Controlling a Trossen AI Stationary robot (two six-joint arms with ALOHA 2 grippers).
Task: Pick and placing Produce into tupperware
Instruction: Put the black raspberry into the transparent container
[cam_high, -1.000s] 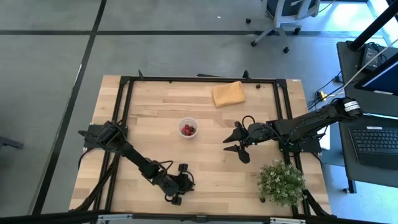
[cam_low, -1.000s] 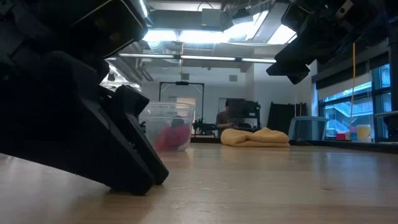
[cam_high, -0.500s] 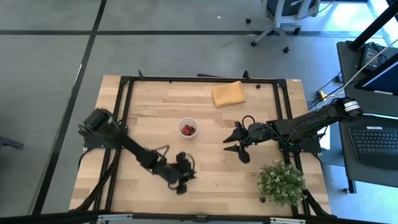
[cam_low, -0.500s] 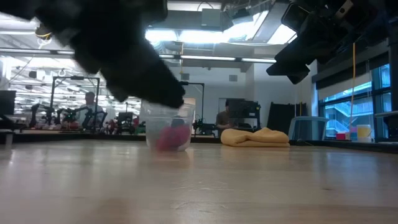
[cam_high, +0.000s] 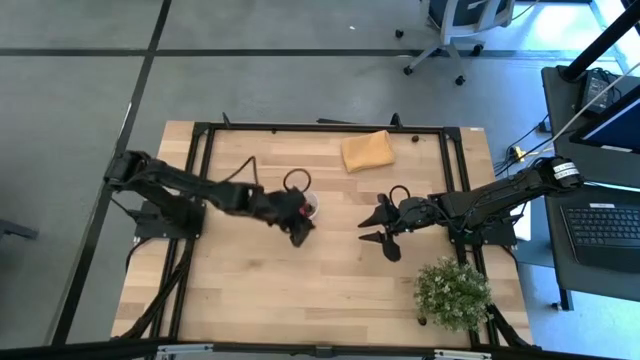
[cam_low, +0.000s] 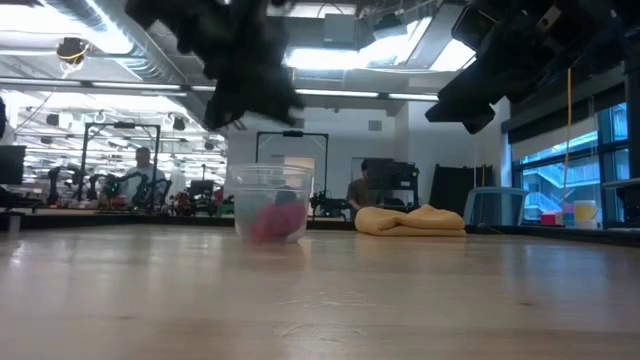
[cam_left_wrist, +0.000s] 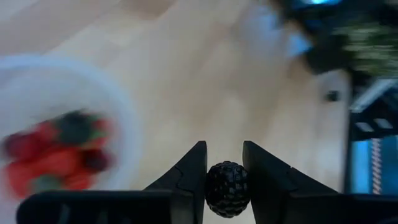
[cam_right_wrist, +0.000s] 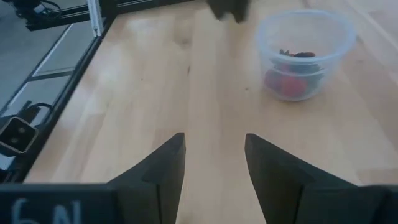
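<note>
Overhead, the wooden table (cam_high: 330, 270) filled the middle of the frame. Left gripper (cam_high: 299, 226) sat at centre, just beside and partly over the white cup (cam_high: 307, 203), which held red fruit (cam_high: 311, 208). Right gripper (cam_high: 378, 233) hung right of centre, well apart from the cup, its two fingers spread with nothing between them. Orange cloth (cam_high: 365, 151) lay folded toward the upper middle; green plant (cam_high: 453, 292) stood at lower right; an office chair (cam_high: 455, 25) showed at the top edge.

Low view: the cup (cam_low: 270, 203) stood left of centre on the tabletop, pink-red fruit (cam_low: 277, 220) visible through its wall. The left arm (cam_low: 235, 55) hung blurred above it at upper left; the right arm (cam_low: 500, 60) occupied the upper right. The cloth (cam_low: 410, 220) lay right of centre, farther back. A person (cam_low: 143, 170) appeared in the room at far left.

Left wrist view: the fingers (cam_left_wrist: 189, 177) were pinching a dark berry (cam_left_wrist: 227, 189) at bottom centre. The cup rim (cam_left_wrist: 127, 118) curved at left, red and dark fruit (cam_left_wrist: 56, 155) inside.

Right wrist view: the fingers (cam_right_wrist: 165, 165) stood parted and empty over bare wood at the bottom. The cup (cam_right_wrist: 305, 53) sat at upper right with fruit (cam_right_wrist: 289, 81) in it.
</note>
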